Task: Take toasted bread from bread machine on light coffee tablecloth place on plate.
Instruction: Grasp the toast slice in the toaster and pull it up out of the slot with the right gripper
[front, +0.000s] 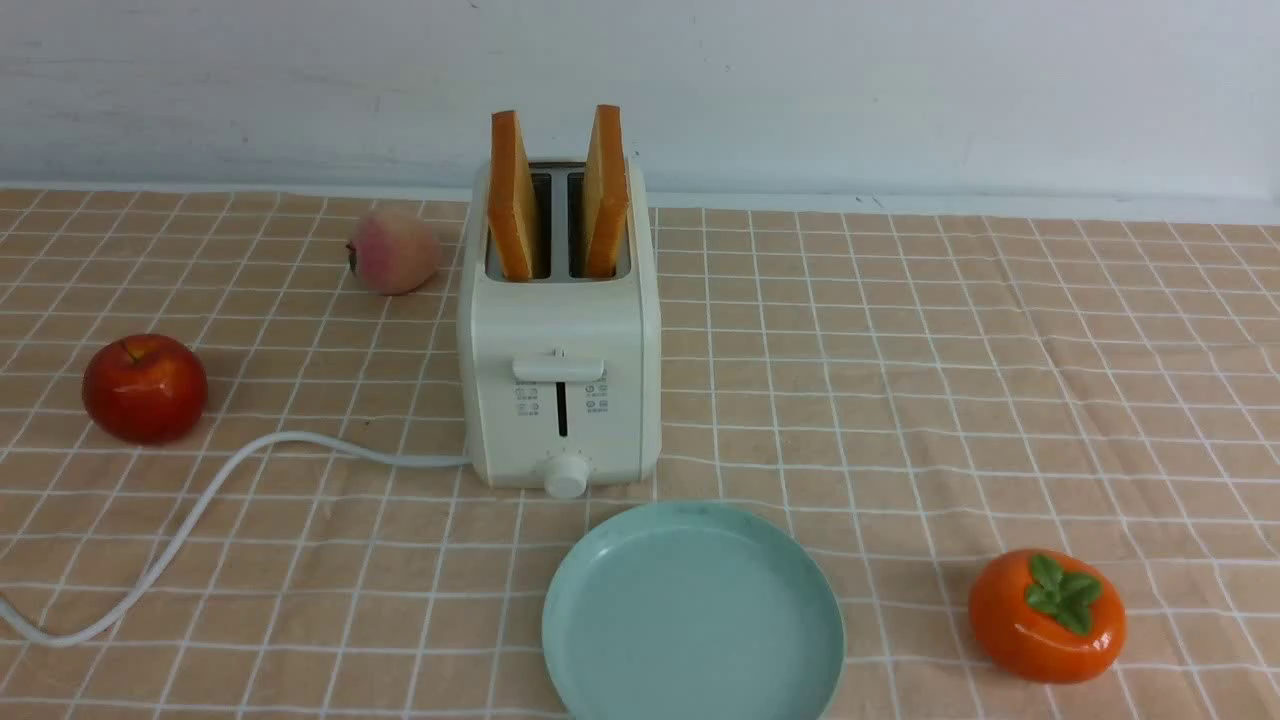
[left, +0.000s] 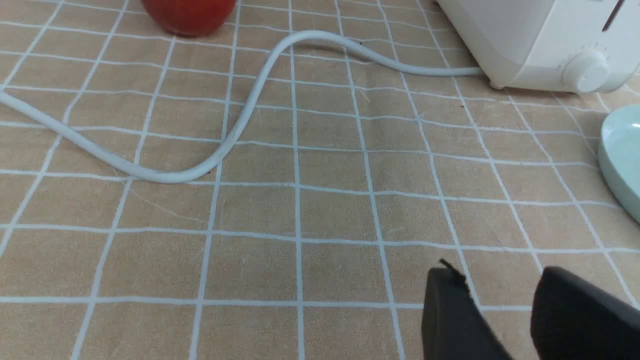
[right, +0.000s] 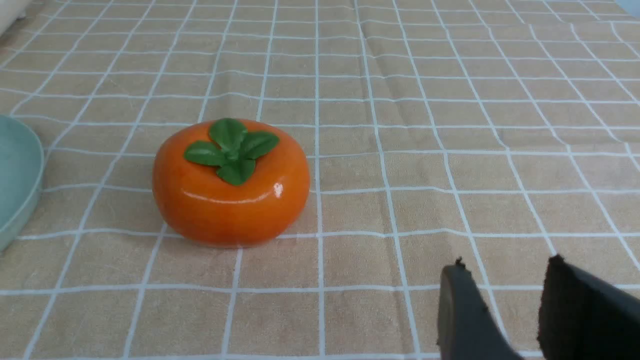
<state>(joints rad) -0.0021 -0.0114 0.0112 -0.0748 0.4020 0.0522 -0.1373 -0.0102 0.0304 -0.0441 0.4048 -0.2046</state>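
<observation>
Two slices of toasted bread, one on the left (front: 512, 196) and one on the right (front: 606, 190), stand upright in the slots of the cream-white bread machine (front: 560, 370) on the light coffee tablecloth (front: 900, 400). The pale teal plate (front: 693, 615) lies just in front of it. Neither arm shows in the front view. My left gripper (left: 495, 280) hovers open over bare cloth, with the bread machine's knob (left: 585, 72) and the plate's rim (left: 620, 155) beyond it. Over cloth beside the orange persimmon (right: 230, 182) my right gripper (right: 505, 272) is open and empty.
The white cord (front: 200, 510) snakes left from the bread machine across the cloth. A red apple (front: 145, 388) sits at the left, a peach (front: 393, 251) behind the bread machine's left side, and the persimmon (front: 1047, 615) at the front right. A white wall backs the table.
</observation>
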